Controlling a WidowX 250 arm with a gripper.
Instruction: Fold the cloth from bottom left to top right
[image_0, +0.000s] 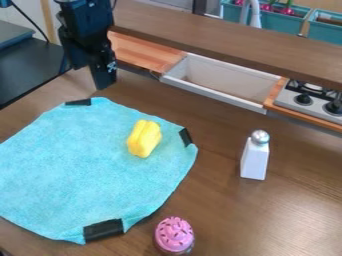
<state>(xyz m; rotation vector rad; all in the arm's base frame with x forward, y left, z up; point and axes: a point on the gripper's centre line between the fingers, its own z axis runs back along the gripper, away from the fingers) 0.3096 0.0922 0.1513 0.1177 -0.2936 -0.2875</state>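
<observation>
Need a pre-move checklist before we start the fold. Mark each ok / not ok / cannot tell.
1. Cloth spread out, not yet folded: ok.
2. Nothing lying on the cloth: not ok, yellow toy sits on its upper right part.
3. Gripper at the bottom-left start side: not ok, it is by the cloth's top edge.
4. Whole left side of the cloth in frame: not ok, cut off by the picture's left edge.
5. White shaker and pink cupcake toy off the cloth: ok.
6. Black strips at the cloth's edge not pinning it down: cannot tell.
</observation>
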